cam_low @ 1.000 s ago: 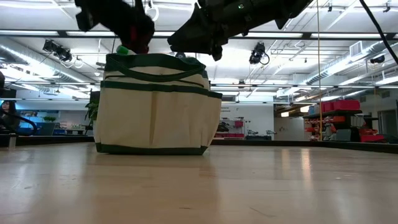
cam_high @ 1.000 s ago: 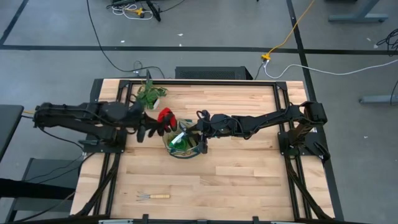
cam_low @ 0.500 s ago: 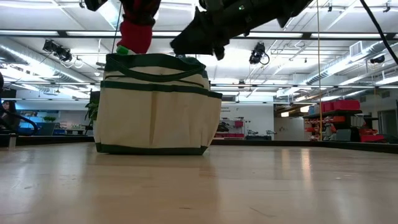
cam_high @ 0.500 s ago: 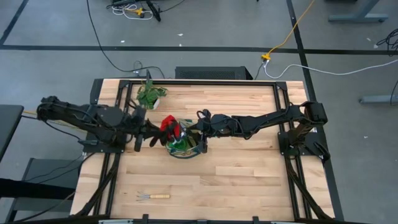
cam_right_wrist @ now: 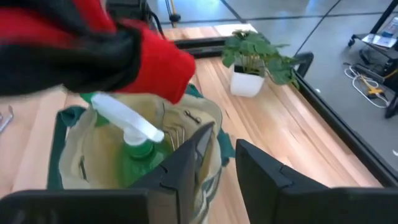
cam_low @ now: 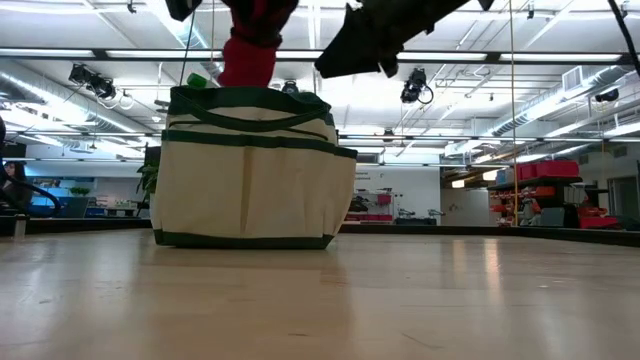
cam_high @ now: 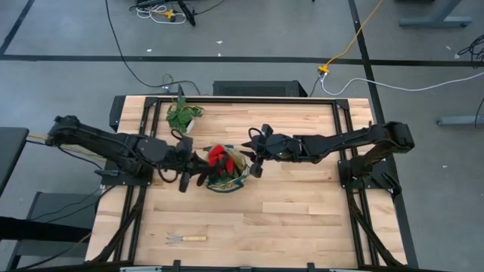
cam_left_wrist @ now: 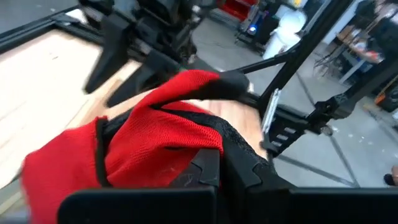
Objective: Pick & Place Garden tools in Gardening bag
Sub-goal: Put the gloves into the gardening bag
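The red gloves [cam_high: 220, 158] hang from my left gripper [cam_high: 203, 169], which is shut on them over the open beige gardening bag [cam_high: 229, 181]. In the low view the gloves [cam_low: 253, 45] reach down to about the level of the bag's rim [cam_low: 250, 95]. A green spray bottle [cam_right_wrist: 132, 151] stands inside the bag, with metal tines [cam_right_wrist: 177, 133] beside it. My right gripper [cam_high: 255, 160] is open and empty, above and just right of the bag's rim. One wooden-handled hand fork [cam_high: 186, 239] lies flat on the table near the front edge. My left gripper pinches the bunched red gloves [cam_left_wrist: 155, 146] between its two fingers, coming about level from the table's left. The fingers themselves hide which part of the gloves they have. The gloves are lifted clear and hang below the fingers over the bag's opening.
A leafy plant in a white pot [cam_high: 183, 114] stands at the table's far left; it also shows in the right wrist view [cam_right_wrist: 254, 57]. Bare wooden tabletop [cam_high: 295, 219] lies in front of and to the right of the bag.
My left gripper has carried the red gloves toward the table's right, from beside the bag to over its opening. My right gripper has drawn back from the bag's rim toward the table's right and risen a little.
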Tool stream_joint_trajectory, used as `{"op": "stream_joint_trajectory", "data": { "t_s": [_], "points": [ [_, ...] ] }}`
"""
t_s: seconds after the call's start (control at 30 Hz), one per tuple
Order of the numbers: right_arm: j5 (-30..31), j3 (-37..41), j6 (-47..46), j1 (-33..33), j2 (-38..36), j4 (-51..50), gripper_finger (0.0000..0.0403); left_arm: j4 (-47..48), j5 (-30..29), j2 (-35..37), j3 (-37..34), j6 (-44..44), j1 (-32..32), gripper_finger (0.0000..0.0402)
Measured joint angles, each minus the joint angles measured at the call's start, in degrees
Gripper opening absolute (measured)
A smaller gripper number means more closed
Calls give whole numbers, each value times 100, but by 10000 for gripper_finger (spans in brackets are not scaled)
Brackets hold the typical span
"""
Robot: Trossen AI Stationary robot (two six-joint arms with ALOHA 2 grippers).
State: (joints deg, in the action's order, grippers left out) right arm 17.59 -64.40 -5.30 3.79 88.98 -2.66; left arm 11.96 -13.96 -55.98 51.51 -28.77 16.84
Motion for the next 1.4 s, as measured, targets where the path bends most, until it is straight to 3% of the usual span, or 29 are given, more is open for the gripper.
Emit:
{"op": "stream_joint_trajectory", "data": {
  "t_s": [0.43, 0.8, 1.4],
  "points": [
    [147, 2, 31, 0, -367, -541, 119, -956, 285, -932, 2, -58, 7, 3],
    [146, 2, 28, 0, -471, -576, 119, -1205, 223, -1533, 0, -60, -60, 4],
    [126, 2, 24, 0, -477, -640, 119, -1252, 157, -1548, 0, -227, -128, 20]
  ]
}}
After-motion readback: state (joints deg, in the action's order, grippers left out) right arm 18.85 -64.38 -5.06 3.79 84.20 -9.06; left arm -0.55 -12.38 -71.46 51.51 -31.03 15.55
